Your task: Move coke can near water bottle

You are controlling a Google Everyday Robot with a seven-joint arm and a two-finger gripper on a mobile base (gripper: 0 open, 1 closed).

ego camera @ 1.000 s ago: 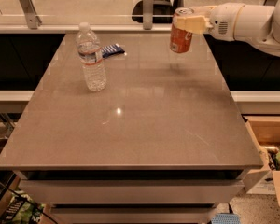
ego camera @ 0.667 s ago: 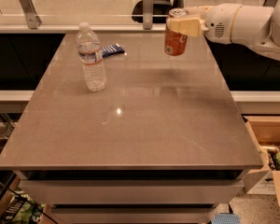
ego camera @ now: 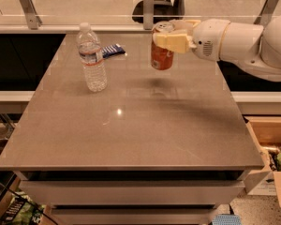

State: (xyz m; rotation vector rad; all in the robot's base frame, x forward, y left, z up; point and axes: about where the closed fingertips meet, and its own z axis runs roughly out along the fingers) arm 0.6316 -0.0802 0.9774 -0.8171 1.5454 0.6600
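Note:
The coke can (ego camera: 161, 55), red-orange with a silver top, hangs upright in the air above the far middle of the grey table (ego camera: 131, 135). My gripper (ego camera: 171, 37) reaches in from the right on a white arm and is shut on the can's upper part. The water bottle (ego camera: 92, 57), clear with a white cap and a thin red label band, stands upright on the table's far left, well to the left of the can.
A flat dark blue packet (ego camera: 113, 49) lies behind the bottle near the table's far edge. A glass rail with metal posts (ego camera: 149, 8) runs along the back. An open cardboard box (ego camera: 271, 149) stands on the floor at right.
My gripper has carried the coke can leftwards, closer to the water bottle, still held above the table. The bottle and packet have not moved.

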